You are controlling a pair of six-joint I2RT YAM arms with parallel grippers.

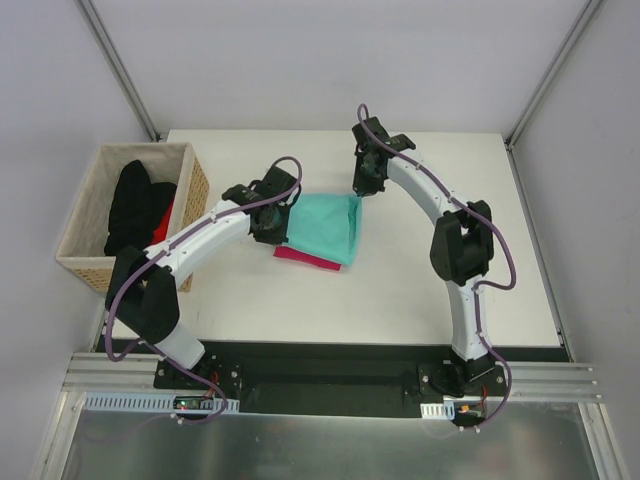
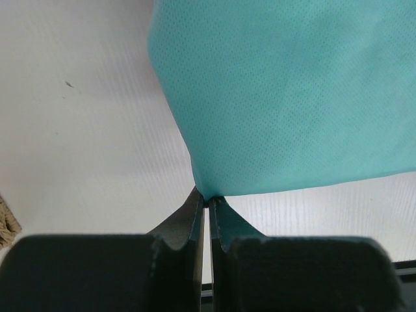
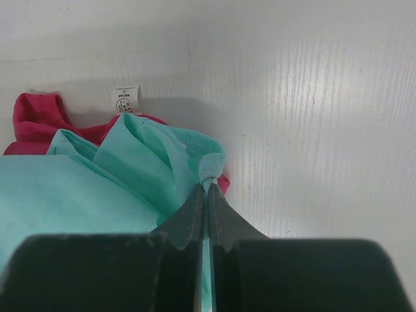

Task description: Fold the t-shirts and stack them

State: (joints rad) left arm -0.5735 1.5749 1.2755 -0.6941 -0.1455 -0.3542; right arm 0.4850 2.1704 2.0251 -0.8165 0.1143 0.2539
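The teal t-shirt (image 1: 328,226) is held up, folded, above the table's middle, over the magenta-pink t-shirt (image 1: 302,257), which peeks out at its near edge. My left gripper (image 1: 275,222) is shut on the teal shirt's left corner (image 2: 207,188), the cloth stretching up and away from the fingertips. My right gripper (image 1: 360,190) is shut on the teal shirt's far right corner (image 3: 209,170), bunched at the tips. In the right wrist view the pink shirt (image 3: 36,120) and its white neck label (image 3: 126,100) show behind the teal folds (image 3: 130,156).
A wicker basket (image 1: 198,185) stands at the table's left edge, holding a black garment (image 1: 130,205) and something red. The white table (image 1: 450,290) runs out to the right and toward the near edge.
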